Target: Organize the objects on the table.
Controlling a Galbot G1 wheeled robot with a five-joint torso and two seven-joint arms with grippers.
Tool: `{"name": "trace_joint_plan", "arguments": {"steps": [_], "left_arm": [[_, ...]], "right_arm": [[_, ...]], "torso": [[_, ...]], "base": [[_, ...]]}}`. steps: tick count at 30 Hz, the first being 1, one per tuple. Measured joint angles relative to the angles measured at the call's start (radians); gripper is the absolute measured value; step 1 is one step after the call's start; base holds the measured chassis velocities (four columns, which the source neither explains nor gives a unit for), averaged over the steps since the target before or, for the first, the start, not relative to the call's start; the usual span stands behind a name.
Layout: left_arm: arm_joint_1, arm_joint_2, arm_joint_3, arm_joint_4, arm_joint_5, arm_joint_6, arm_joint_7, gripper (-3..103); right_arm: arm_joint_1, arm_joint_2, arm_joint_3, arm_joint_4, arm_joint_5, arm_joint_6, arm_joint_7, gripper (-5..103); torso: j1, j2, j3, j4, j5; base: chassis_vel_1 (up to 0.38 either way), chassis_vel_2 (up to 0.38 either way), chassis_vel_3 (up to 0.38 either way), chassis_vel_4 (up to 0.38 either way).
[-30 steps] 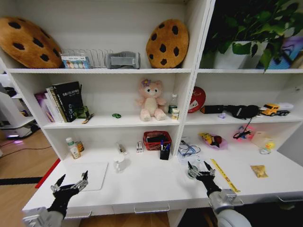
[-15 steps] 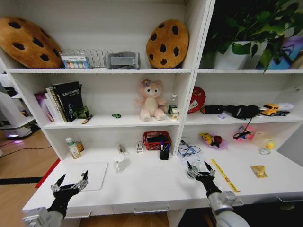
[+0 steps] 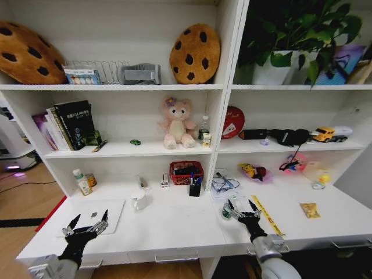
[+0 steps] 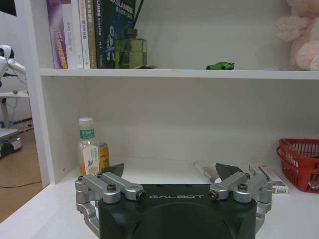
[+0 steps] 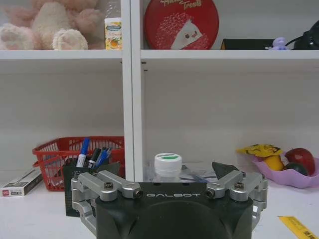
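Hovering grippers: both hang low over the front of the table (image 3: 174,226), fingers spread apart and holding nothing.
Left gripper (image 3: 87,225): it sits at the near edge of the slim silver laptop (image 3: 93,216), which lies flat and closed at the left end of the desktop.
Right gripper (image 3: 244,208): it is near the front edge, right of the shelf's central upright, with a small clear jar with a white lid (image 5: 167,165) just beyond its fingertips and a yellow ruler (image 3: 267,215) lying just beside it on the right.
Pens: a blue pen (image 5: 81,152) stands with others in a black pen cup (image 3: 194,188), behind and to the left of the right gripper, in front of a red basket (image 3: 186,172).
Toy car: the tiny green toy car (image 4: 220,65) sits on the shelf above the desktop, well apart from both grippers, left of the pink plush bear (image 3: 176,123).
Surface: white desktop with metal-handled drawers (image 3: 176,256) below, joined to tall white shelving; a bottle (image 4: 87,152) and a small can stand at the back left.
Room: wooden floor to the left.
Hard to make out: the separate pens in the cup blur together from the head view; the small box (image 4: 269,178) by the basket has print too small to read.
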Motion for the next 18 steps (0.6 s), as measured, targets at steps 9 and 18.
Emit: {"name": "trace_joint_plan", "arguments": {"steps": [9,18], "left_arm": [[0.0,0.0,0.0,0.0,0.0,0.0,0.0,100],[0.0,0.0,0.0,0.0,0.0,0.0,0.0,100]], "right_arm": [[0.114,-0.048,-0.046,-0.085,0.052,-0.06,0.019,96],[0.167,-0.056,-0.085,-0.124,0.063,-0.084,-0.003,70]], "torso": [[0.0,0.0,0.0,-0.0002,0.0004],[0.0,0.0,0.0,-0.0002,0.0003]], "base": [[0.0,0.0,0.0,0.0],[0.0,0.0,0.0,0.0]]}}
